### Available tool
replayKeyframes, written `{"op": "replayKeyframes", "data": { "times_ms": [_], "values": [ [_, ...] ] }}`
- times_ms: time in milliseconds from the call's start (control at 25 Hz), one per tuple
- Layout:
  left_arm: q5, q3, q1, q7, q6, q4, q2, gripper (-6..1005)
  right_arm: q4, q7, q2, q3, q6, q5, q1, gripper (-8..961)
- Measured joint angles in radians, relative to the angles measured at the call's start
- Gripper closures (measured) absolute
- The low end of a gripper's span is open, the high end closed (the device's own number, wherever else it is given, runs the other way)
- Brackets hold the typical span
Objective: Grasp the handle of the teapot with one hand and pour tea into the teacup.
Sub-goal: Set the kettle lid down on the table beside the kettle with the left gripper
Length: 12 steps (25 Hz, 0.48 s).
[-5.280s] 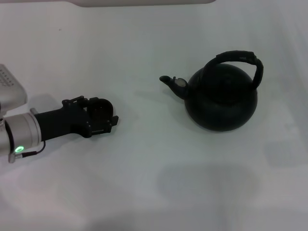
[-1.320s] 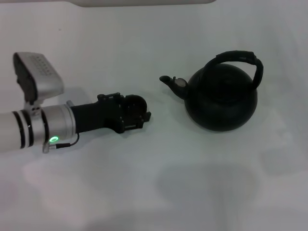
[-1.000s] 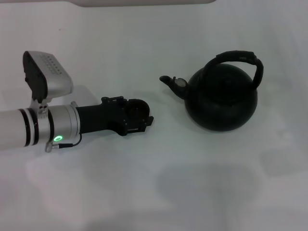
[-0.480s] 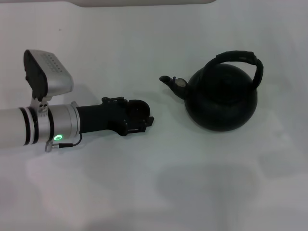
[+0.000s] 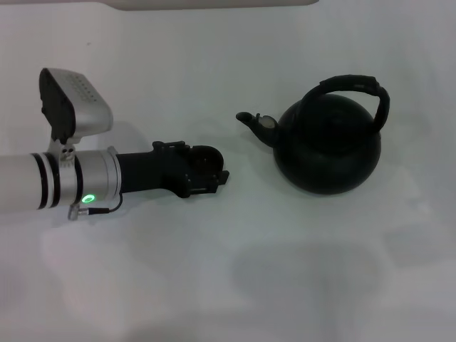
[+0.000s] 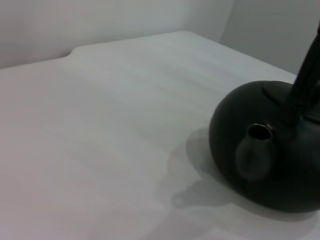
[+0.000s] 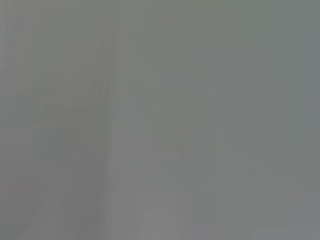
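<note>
Left gripper: seen in the head view at the end of a silver and black arm reaching in from the left, low over the table. It is closed around the teacup, whose round dark body is seen between the jaws. A green light is lit on the arm's silver wrist section.

Teacup: held in the left gripper, near the teapot's spout but apart from it, on the spout's left and slightly nearer the robot. Whether it rests on the table or is lifted just off it cannot be told.

Teapot: stood upright on the white table, right of centre in the head view. Its short spout, marked with a small silvery disc, is pointed left toward the held cup. In the left wrist view the pot is seen close by with the spout facing the camera.

Handle: arched over the teapot's top, with nothing touching it.

Right gripper: not visible in any view; only a blank grey field is shown by the right wrist camera.

Tea: none can be made out.
</note>
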Motion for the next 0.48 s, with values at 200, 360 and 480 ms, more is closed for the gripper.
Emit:
{"op": "replayKeyframes", "data": {
  "times_ms": [200, 360, 480],
  "values": [
    [0.0, 0.0, -0.003, 0.005, -0.022, 0.007, 0.0, 284, 0.0, 0.001, 0.0, -0.003, -0.002, 0.0, 0.002, 205],
    [0.0, -0.001, -0.017, 0.009, -0.052, 0.007, -0.002, 284, 0.0, 0.002, 0.0, -0.004, -0.003, 0.0, 0.006, 207],
    [-0.001, -0.001, -0.028, 0.013, -0.071, 0.007, -0.004, 284, 0.0, 0.002, -0.002, -0.004, -0.003, 0.0, 0.009, 208]
  ]
}}
